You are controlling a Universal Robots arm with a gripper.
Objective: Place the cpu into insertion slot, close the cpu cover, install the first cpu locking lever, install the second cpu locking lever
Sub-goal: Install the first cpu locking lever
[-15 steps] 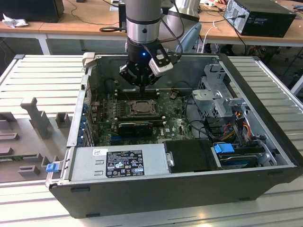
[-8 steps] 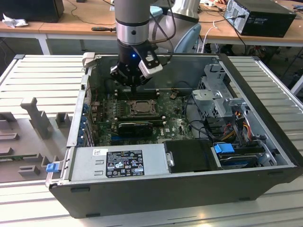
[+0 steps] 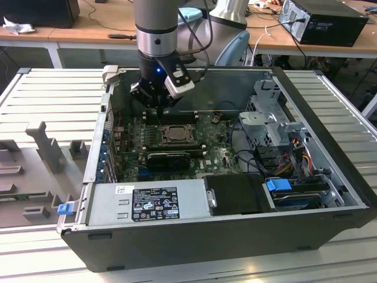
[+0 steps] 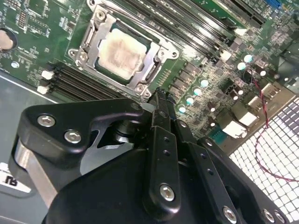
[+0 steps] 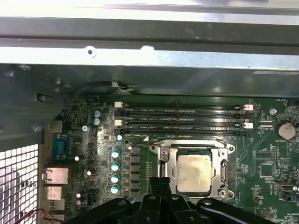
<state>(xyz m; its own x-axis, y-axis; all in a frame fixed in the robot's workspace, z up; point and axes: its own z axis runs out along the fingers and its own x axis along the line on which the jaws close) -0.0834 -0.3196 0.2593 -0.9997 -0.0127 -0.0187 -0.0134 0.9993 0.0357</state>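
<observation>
Chip seated in its socket on the motherboard, metal cover frame down around it. Gripper, fingers pressed together and empty, hangs at the socket's edge; judged step: locking levers, needing a fine tip push.

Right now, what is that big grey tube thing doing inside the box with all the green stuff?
That tube is a robot arm. Its black gripper hangs inside an opened computer case. One picture is taken from outside the arm; the other two come from cameras riding near its wrist. The green plate is the motherboard. The pale square is the cpu, already sitting in its insertion slot, with the silver cpu cover framing it. The gripper is shut, holds nothing, and hovers beside the slot.
</observation>
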